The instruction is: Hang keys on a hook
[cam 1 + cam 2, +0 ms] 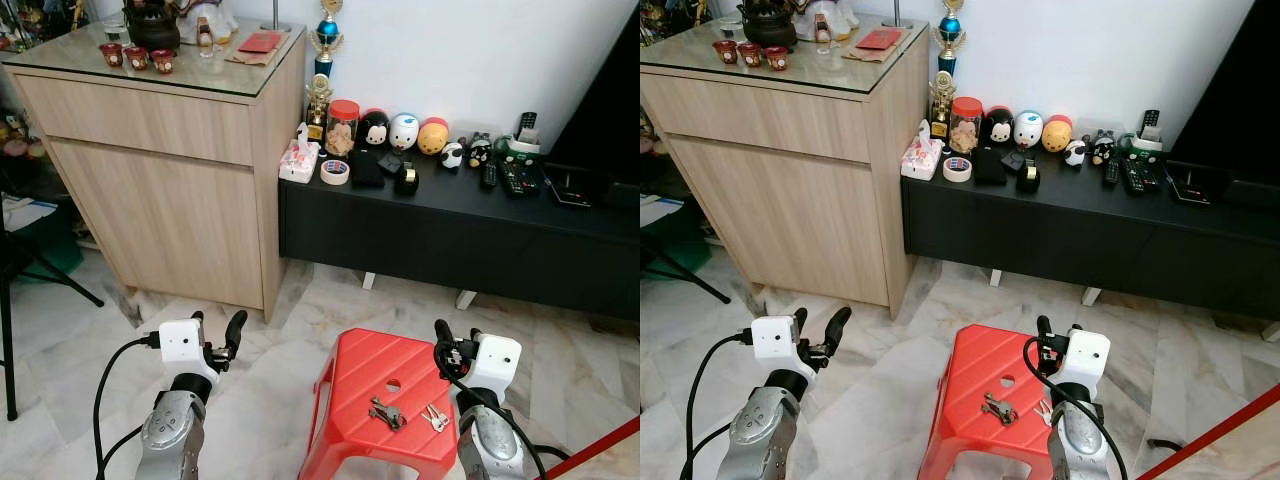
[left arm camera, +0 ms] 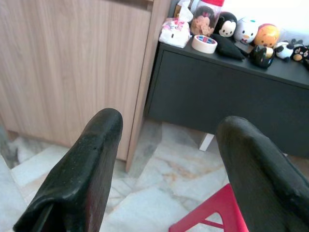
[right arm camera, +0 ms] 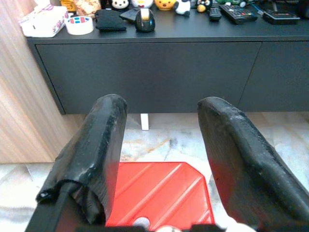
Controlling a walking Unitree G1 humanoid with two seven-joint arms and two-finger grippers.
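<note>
- Two bunches of keys (image 1: 386,413) (image 1: 435,417) on one red stool (image 1: 365,375), beside the right pincer (image 1: 452,343)
- Three small red cups (image 1: 136,57)
- Two trophies (image 1: 324,40)
- One tape roll (image 1: 335,172)

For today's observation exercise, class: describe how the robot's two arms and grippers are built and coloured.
Each arm is silver metal with a rounded, vented forearm shell, topped by a white boxy wrist block. A black cable loops out from each wrist and runs down beside the arm. The left gripper and right gripper each carry two long, rounded black fingers with a slightly rough, matte surface.
</note>
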